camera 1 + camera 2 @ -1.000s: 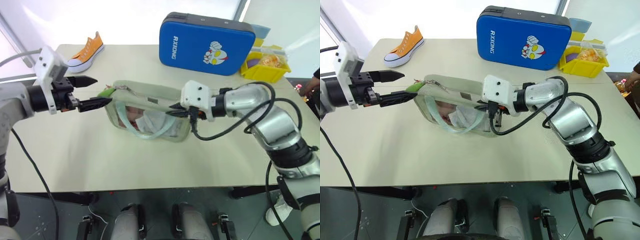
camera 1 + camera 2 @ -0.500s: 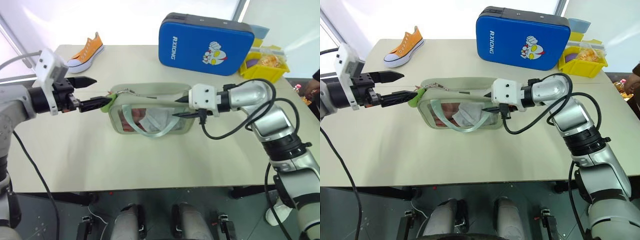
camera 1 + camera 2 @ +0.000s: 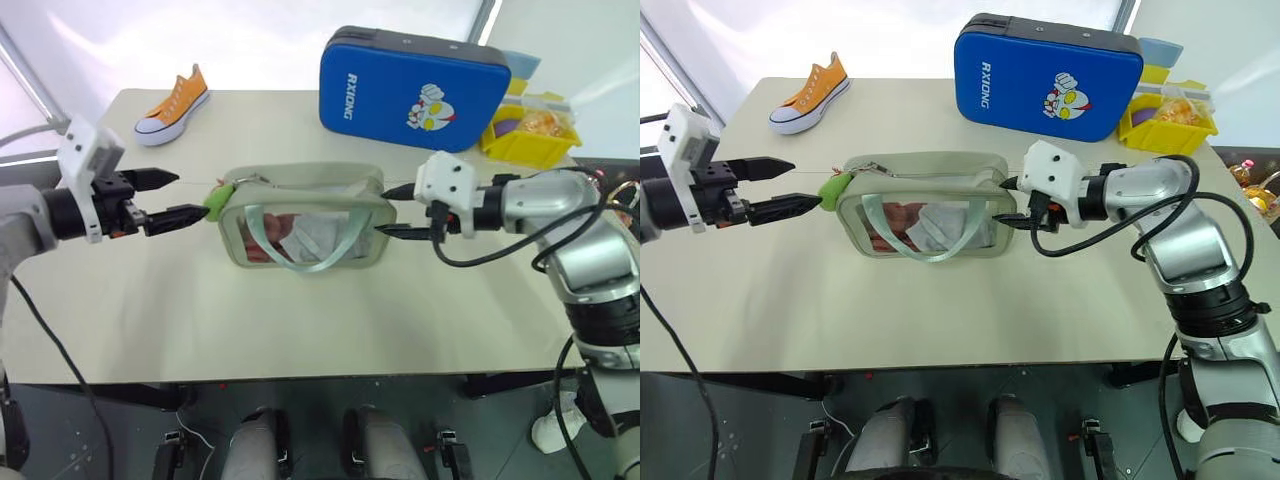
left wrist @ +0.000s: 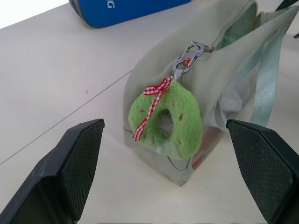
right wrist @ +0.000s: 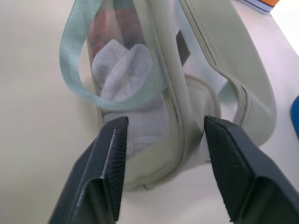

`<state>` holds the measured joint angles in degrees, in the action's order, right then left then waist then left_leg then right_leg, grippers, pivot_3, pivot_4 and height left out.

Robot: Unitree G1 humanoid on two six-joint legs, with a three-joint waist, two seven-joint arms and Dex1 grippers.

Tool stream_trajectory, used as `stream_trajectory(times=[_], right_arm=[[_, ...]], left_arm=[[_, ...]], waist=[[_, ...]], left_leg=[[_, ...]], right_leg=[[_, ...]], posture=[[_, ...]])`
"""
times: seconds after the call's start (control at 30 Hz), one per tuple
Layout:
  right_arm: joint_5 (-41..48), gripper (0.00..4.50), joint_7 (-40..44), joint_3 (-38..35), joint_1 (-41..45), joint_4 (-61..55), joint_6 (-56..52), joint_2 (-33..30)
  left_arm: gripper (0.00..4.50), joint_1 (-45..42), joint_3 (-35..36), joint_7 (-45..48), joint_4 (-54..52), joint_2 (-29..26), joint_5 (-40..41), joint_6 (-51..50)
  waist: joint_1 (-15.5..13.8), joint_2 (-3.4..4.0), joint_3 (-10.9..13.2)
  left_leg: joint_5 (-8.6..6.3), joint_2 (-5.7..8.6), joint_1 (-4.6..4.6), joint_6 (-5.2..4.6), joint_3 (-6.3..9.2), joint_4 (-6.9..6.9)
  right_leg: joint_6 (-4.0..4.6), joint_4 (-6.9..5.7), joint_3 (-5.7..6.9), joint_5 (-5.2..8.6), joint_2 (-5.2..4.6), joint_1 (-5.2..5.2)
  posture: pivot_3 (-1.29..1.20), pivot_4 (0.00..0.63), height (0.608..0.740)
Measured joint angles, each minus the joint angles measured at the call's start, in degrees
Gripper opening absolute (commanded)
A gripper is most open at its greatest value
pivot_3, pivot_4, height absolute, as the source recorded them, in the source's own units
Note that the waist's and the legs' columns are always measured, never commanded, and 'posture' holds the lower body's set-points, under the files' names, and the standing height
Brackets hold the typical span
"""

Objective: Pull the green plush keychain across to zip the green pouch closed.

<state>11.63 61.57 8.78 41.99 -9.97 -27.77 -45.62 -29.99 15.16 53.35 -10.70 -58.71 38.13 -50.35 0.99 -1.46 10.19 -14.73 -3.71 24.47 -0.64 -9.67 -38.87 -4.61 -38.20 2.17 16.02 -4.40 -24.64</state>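
Keychain, lime-green fuzzy plush (image 4: 167,116), hangs at frame centre off pale sage-green fabric pouch (image 3: 300,215); left gripper (image 3: 168,199) gapes wide, empty (close squarely first). Right gripper (image 3: 397,210) parted, holding nothing.

The desk (image 3: 300,330) is pale beige, and it carries several things far from its front edge. At about eleven o'clock an orange sneaker (image 3: 172,103) with a white sole lies near the far left corner. At about one o'clock a big blue hard case (image 3: 412,88) stands on its side; it has white letters and a cartoon figure. Just beside it, at two o'clock, a yellow bin (image 3: 530,128) holds some packaged items.
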Motion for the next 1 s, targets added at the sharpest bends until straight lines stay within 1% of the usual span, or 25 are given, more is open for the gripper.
stream_trajectory(times=[0.03, 0.07, 0.2, 0.3, 0.33, 0.37, 0.53, 0.57, 0.8, 0.93, 1.0], right_arm=[[-0.07, 0.33, -0.08, 0.01, 0.00, 0.00, 0.00, 0.11], [-0.09, 0.02, -0.12, 0.07, 0.00, 0.00, 0.01, 0.36], [-0.32, 0.02, -0.58, 0.19, 0.02, 0.01, 0.06, 1.19], [-0.57, 0.00, -0.59, 0.29, 0.02, 0.02, 0.20, 1.39], [-0.75, 0.00, -0.59, 0.30, 0.03, 0.02, 0.30, 1.45], [-0.80, 0.00, -0.59, 0.30, 0.03, 0.02, 0.35, 1.49], [-1.20, 0.00, -0.59, 0.31, 0.03, 0.03, 0.57, 1.71], [-1.33, 0.00, -0.59, 0.31, 0.03, 0.03, 0.63, 1.74], [-1.84, 0.00, -0.59, 0.37, 0.00, 0.21, 1.42, 1.92], [-2.19, 0.00, -1.01, 0.37, -0.07, 0.51, 1.99, 2.14], [-2.44, 0.00, -1.24, 0.51, -0.02, 0.63, 2.08, 2.66]], left_arm=[[4.50, 0.00, -0.23, -0.03, 0.00, 0.20, 0.00, 0.00], [4.50, 0.00, -0.73, -0.12, -0.02, 0.48, -0.01, -0.01], [4.50, 1.21, -2.29, -0.51, -1.44, 1.67, -0.21, 0.21], [3.73, 2.73, -3.19, -0.77, -2.03, 2.66, -0.49, 0.73], [3.16, 3.07, -3.23, -0.96, -1.99, 2.82, -0.92, 1.08], [2.73, 3.23, -3.23, -0.99, -1.96, 2.82, -1.22, 1.33], [0.16, 3.37, -3.08, -1.08, -1.18, 3.26, -1.35, 2.27], [0.07, 3.23, -3.06, -1.10, -1.11, 3.28, -1.34, 2.27], [0.07, -1.78, -2.99, 0.25, 0.80, 2.67, -0.31, 1.74], [0.07, -12.24, -4.75, 0.47, 2.80, 4.01, -0.37, 2.15], [0.07, -15.34, -7.94, 1.09, 2.27, 5.11, -2.49, 4.73]], waist=[[-0.02, 0.00, 0.00], [-0.02, 0.00, 0.00], [0.09, 0.00, 0.00], [0.11, 0.00, 0.00], [0.10, -0.01, 0.00], [0.10, 0.00, 0.00], [0.04, 0.00, 0.00], [0.04, 0.00, 0.00], [0.04, -0.01, 0.00], [-0.19, -0.03, 0.00], [-0.20, 0.02, -0.02]], left_leg=[[0.00, 0.00, 0.00, 0.00, 0.00, -0.01], [0.00, 0.00, 0.00, 0.00, 0.00, -0.01], [0.00, 0.00, 0.00, 0.00, 0.01, 0.00], [0.00, -0.01, -0.01, 0.00, 0.02, -0.01], [0.00, -0.01, -0.01, 0.00, 0.03, -0.01], [0.00, -0.01, -0.01, 0.00, 0.03, -0.01], [0.00, -0.01, -0.01, 0.00, 0.03, -0.01], [0.00, -0.01, -0.01, 0.00, 0.03, -0.01], [0.00, 0.00, -0.01, 0.00, 0.04, -0.02], [0.00, 0.02, 0.00, 0.00, 0.08, -0.08], [-0.01, 0.09, -0.02, -0.02, 0.07, -0.08]], right_leg=[[0.00, 0.00, 0.00, 0.00, 0.00, 0.01], [0.00, 0.00, 0.00, 0.00, 0.00, 0.01], [0.00, 0.00, 0.00, 0.00, 0.00, 0.01], [0.00, -0.01, 0.00, 0.00, 0.02, 0.01], [0.00, -0.01, 0.00, 0.00, 0.03, 0.01], [0.00, -0.01, 0.00, 0.00, 0.03, 0.01], [0.00, 0.00, 0.00, 0.00, 0.02, 0.02], [0.00, 0.00, 0.00, 0.00, 0.02, 0.02], [0.00, 0.00, 0.02, 0.00, 0.03, 0.03], [-0.01, 0.02, 0.07, 0.00, 0.04, 0.10], [-0.01, 0.02, 0.07, -0.01, -0.01, 0.13]], posture=[[0.00, 0.150, 0.740], [0.00, 0.150, 0.740], [0.00, 0.150, 0.740], [0.00, 0.150, 0.740], [0.00, 0.150, 0.740], [0.00, 0.150, 0.740], [0.00, 0.150, 0.740], [0.00, 0.150, 0.740], [0.00, 0.150, 0.740], [0.00, 0.150, 0.740], [0.00, 0.150, 0.740]])
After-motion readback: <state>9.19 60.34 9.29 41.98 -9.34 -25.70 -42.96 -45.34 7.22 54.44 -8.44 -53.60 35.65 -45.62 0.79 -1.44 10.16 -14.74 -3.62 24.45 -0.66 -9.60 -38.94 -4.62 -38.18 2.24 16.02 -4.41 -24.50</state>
